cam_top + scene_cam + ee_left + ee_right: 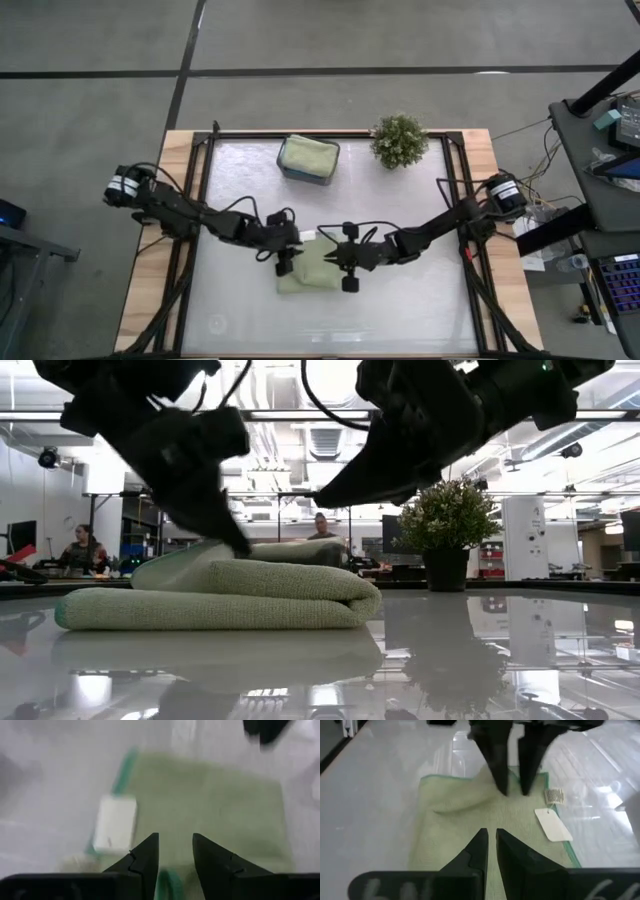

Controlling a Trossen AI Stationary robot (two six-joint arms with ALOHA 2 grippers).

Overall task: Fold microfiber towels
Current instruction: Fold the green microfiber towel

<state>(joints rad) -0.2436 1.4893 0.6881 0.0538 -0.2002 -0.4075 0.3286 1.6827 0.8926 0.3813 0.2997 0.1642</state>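
Observation:
A light sage green microfiber towel (312, 272) lies folded in layers on the table's middle, with its white tag (552, 825) at its far edge. It also shows in the low view (230, 600). My left gripper (287, 258) is open and points down at the towel's left part. My right gripper (347, 264) is shut and hangs above the towel's right part, clear of it (335, 495). A second light green towel (310, 152) lies folded in the dark grey tray. The other towels are out of view. My left gripper's open fingertips (502, 787) come from above, pointing down, to the towel's raised upper layer (215, 555). Nothing is pinched between them. I cannot tell whether they touch the cloth.
The dark grey tray (287, 172) stands at the table's far middle. A small potted plant (399, 140) stands to its right. Bare tabletop lies in front of the towel. People sit in the room beyond the table (85, 550).

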